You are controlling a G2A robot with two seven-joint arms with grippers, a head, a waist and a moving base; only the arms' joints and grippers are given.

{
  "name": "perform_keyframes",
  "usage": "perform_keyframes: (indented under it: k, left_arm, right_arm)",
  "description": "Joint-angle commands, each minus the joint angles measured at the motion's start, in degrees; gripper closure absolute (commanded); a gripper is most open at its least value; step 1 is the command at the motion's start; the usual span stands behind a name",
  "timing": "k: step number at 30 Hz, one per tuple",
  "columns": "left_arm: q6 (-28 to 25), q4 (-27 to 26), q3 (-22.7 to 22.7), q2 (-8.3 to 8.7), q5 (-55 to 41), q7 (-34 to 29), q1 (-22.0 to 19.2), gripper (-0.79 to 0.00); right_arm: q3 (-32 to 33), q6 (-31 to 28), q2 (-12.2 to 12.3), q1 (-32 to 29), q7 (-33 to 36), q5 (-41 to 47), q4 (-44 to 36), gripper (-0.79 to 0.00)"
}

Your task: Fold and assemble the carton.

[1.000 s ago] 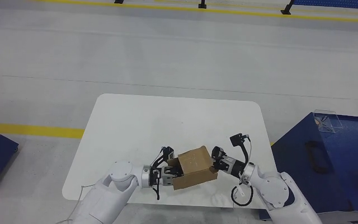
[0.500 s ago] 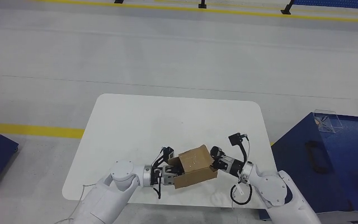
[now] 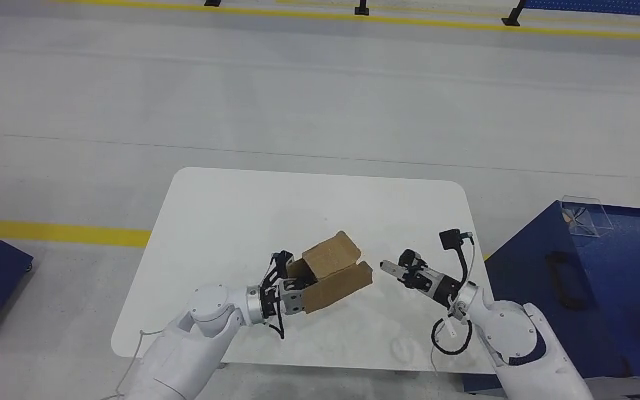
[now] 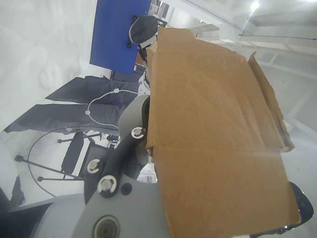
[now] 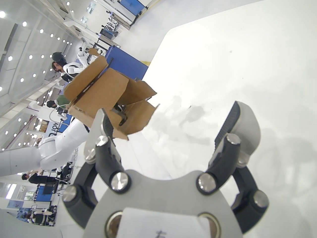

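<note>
The brown carton [image 3: 329, 270] is partly folded, tilted, with loose flaps, and held above the near middle of the white table [image 3: 250, 210]. My left gripper [image 3: 284, 296] is shut on the carton's near-left panel. In the left wrist view the carton [image 4: 210, 115] hides one of the gripper's fingers [image 4: 123, 147]. My right gripper [image 3: 404, 268] is to the right of the carton, open and apart from it. The right wrist view has its open gripper [image 5: 171, 120] with nothing between the pads, and the carton [image 5: 109, 95] hanging beyond it with flaps open.
A blue cabinet [image 3: 570, 290] stands just past the table's right edge. A white cable loop [image 3: 405, 348] lies near the table's front edge. The far half of the table [image 3: 320, 200] offers free room.
My right gripper has moved away from the carton's right end and pulled back to the right. The left gripper has tilted the carton and carried it slightly left and farther away.
</note>
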Motion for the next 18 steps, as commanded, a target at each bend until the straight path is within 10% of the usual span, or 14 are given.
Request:
perform_keyframes:
  k: [1, 18]
  left_arm:
    - [0.0, 0.1, -0.4, -0.01, -0.6, 1.0, 0.2, 0.0]
    - [-6.0, -2.9, 1.2, -0.14, 5.0, 1.5, 1.7, 0.0]
  right_arm:
    - [0.0, 0.1, 0.1, -0.2, 0.6, -0.4, 0.1, -0.785]
    - [-7.0, 2.8, -1.0, 2.3, -3.1, -6.6, 1.4, -0.785]
